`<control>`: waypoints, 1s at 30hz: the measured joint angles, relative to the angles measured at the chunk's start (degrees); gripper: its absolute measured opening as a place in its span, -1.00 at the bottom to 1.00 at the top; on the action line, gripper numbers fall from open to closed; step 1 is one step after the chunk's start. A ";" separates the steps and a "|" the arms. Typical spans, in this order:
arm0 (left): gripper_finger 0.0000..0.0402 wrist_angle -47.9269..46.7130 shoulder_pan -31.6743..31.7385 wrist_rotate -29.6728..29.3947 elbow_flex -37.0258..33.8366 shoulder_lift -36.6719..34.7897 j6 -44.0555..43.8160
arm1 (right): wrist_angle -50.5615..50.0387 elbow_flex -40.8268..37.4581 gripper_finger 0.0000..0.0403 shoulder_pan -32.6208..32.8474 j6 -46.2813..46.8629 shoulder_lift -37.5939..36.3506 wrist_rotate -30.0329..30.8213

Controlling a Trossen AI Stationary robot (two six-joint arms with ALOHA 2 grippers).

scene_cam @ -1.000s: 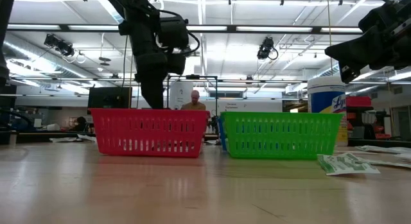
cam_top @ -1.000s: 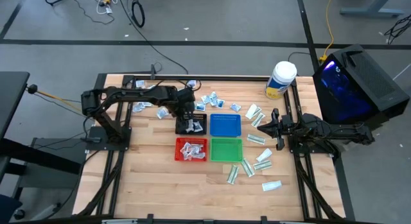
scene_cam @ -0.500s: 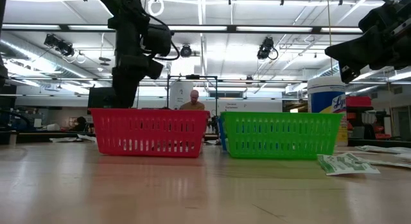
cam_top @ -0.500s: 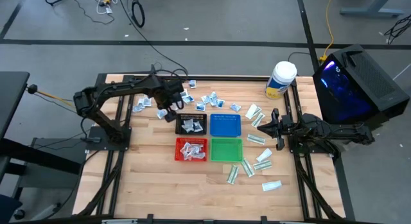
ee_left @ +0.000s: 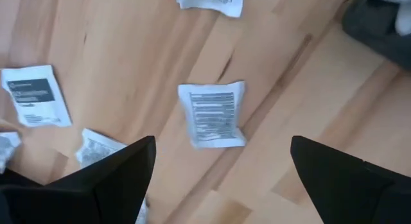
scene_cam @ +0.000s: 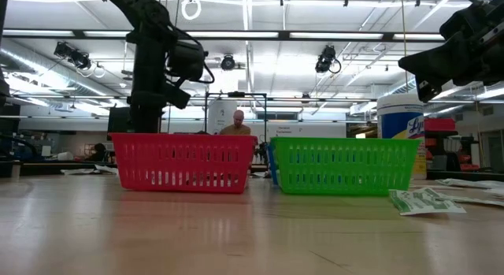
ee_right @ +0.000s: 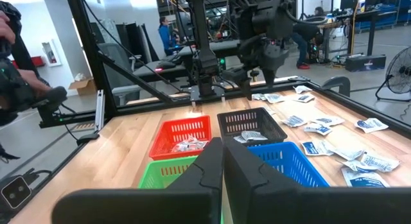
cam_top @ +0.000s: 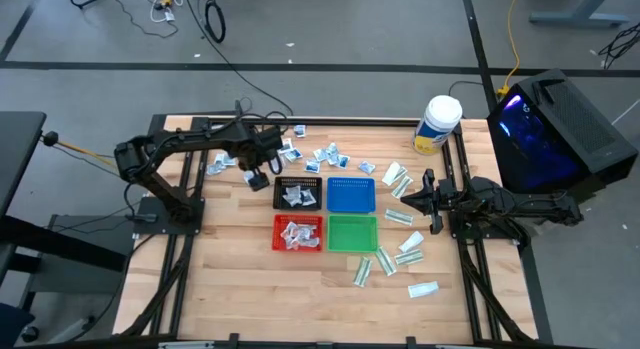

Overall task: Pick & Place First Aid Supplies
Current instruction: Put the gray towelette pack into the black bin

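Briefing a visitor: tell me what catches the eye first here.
Four bright trays sit in a square mid-table, black, blue, red, green. White packets lie scattered behind them. The left gripper hangs open over one packet; the right gripper waits shut at the right.

L gripper point(cam_top: 262, 165) hovers w/ fingers spread over far-left part of wooden table point(cam_top: 240, 279), just left of black tray point(cam_top: 298, 193) which holds a few square packets point(cam_top: 296, 196). R gripper point(cam_top: 428, 200) waits at right edge, fingers together, beside green-and-white packets point(cam_top: 400, 217); more of those lie near-right of green tray point(cam_top: 352, 232). Red tray point(cam_top: 298, 233) has packets inside, blue tray point(cam_top: 351, 194) sits right of black, loose square packets point(cam_top: 325, 155) scattered far of trays, white jar point(cam_top: 437, 124) at far right.
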 joint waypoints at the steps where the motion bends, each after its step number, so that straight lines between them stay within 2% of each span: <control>1: 0.85 0.05 0.00 -0.23 -0.03 0.00 0.99 | 0.00 0.00 -0.91 0.00 0.00 0.00 -0.01; 7: 0.85 3.91 0.00 0.08 -0.07 0.00 1.28 | 0.00 -0.01 -0.91 -0.01 -0.01 0.00 0.00; 15: 0.90 3.85 0.98 4.34 -1.30 0.02 -2.87 | 0.00 -0.01 -0.91 0.01 0.01 0.00 -0.02; 19: 0.98 3.69 0.96 4.43 -2.70 0.02 -3.64 | 0.00 0.00 -0.91 0.00 0.00 0.00 -0.01; 30: 0.98 6.13 2.33 5.03 -7.08 0.02 -3.59 | 0.00 0.00 -0.91 -0.01 0.00 0.00 -0.01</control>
